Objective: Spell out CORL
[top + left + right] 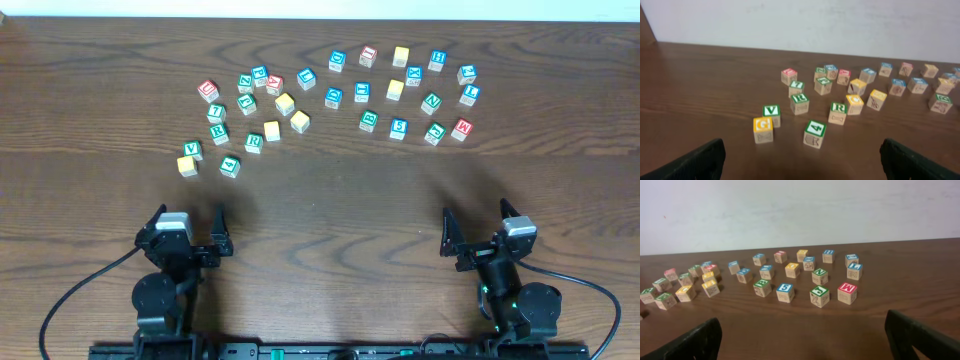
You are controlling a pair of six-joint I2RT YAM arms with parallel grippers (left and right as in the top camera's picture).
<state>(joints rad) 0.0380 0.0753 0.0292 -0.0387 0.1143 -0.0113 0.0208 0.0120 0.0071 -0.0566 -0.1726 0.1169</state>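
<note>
While both arms sit at the near edge of the table (330, 200), I note the left gripper (190, 216) has its jaws spread wide with nothing between them. The right gripper (477, 218) gapes empty likewise.

Beyond the left gripper is the left cluster. The green R cube (254, 141) lies just left of the first yellow-topped cube (272, 130), and the second yellow-topped cube (299, 121) sits just beyond that; none touch.

Beyond the right gripper, the blue 5 cube (398, 127) and red M cube (461, 128) front the right cluster. Farther back, at its right end, is the blue L cube (470, 93); the letter is small and my reading uncertain. The four task cubes lie scattered, well apart from both grippers.
</note>
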